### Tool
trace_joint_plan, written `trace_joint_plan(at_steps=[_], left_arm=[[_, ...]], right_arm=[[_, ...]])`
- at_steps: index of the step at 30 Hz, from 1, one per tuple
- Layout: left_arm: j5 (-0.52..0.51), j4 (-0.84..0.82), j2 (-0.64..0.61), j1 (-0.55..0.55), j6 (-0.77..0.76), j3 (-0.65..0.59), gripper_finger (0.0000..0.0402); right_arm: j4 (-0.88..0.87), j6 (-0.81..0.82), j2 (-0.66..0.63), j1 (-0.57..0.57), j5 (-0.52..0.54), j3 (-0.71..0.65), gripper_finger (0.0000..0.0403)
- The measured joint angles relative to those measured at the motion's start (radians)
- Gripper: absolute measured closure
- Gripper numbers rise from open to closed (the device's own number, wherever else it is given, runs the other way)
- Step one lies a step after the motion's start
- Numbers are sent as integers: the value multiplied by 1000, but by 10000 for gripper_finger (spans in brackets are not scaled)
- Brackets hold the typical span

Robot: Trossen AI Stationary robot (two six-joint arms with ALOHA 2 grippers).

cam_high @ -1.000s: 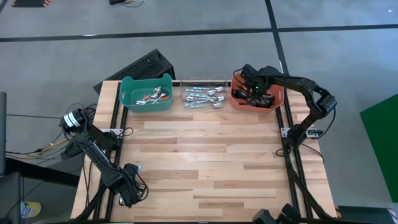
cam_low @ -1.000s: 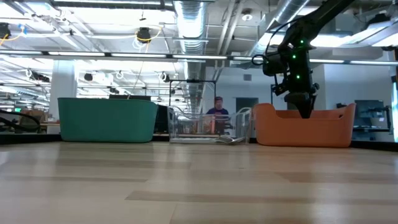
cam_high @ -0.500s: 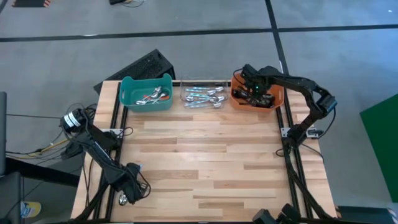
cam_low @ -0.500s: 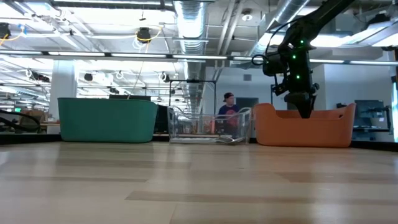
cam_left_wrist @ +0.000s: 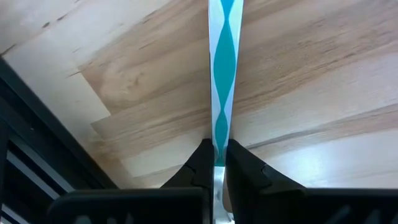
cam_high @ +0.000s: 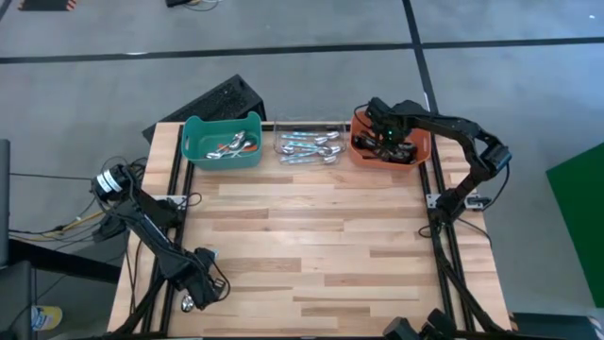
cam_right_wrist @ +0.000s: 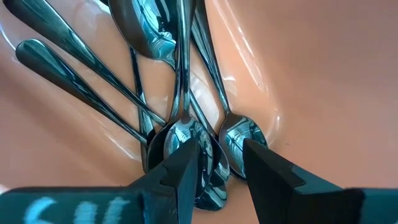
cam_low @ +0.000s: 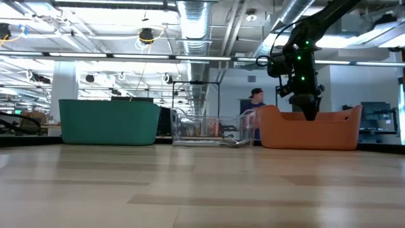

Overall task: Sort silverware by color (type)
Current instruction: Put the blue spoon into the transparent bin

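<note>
Left gripper point(cam_left_wrist: 215, 163) pinched a teal-handled spoon point(cam_left_wrist: 222, 81) at the table's point(cam_high: 311, 236) near left corner.
Farther back, the right gripper point(cam_right_wrist: 214, 163) hung inside the orange bin point(cam_high: 415, 151), jaws spread over dark spoons point(cam_right_wrist: 180, 112); more spoons filled the clear bin point(cam_high: 308, 125) and teal bin point(cam_high: 196, 142).

Pale wood worktop point(cam_high: 311, 246), planked. Three bins in a row along its far edge: teal bin point(cam_high: 221, 143), clear bin point(cam_high: 310, 144), orange bin point(cam_high: 390, 146) (neighbours nearly touching). Beyond them, a person point(cam_low: 254, 111) in the room behind.
</note>
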Motion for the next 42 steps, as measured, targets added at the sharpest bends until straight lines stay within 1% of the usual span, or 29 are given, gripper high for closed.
trace_joint_plan(at_steps=[6, 8, 12, 17, 21, 24, 28, 32, 34, 38, 42], left_arm=[[-17, -46, -16, 17, 21, 32, 398], [-44, -58, -32, 22, 18, 40, 399], [-147, -45, -90, 29, -15, 53, 399], [-265, -75, -177, 28, -68, 53, 400], [-403, -108, -252, 37, -85, 53, 401], [-498, -143, -308, 72, -75, 54, 401], [-599, -194, -371, 159, 6, 55, 401], [-670, -196, -418, 279, 162, 55, 401], [-697, -183, -438, 341, 243, 55, 401], [-769, -138, -465, 458, 395, 56, 401], [-839, -72, -482, 564, 532, 56, 401]], right_arm=[[0, 0, 0, 0, 0, 0, 253], [0, 0, 0, 0, 0, 0, 253], [-2, 11, 0, 0, 0, 0, 253], [-5, 34, 0, 0, 1, 1, 252], [-16, 34, 0, 1, 1, 1, 253], [-48, 35, 0, 7, 0, 14, 253], [-94, 37, 0, 22, 1, 69, 253], [-114, 52, -12, 39, -1, 147, 253], [-121, 53, -20, 55, -25, 188, 253], [-145, 54, -52, 86, -136, 277, 253], [-135, 60, -93, 121, -303, 349, 253]])
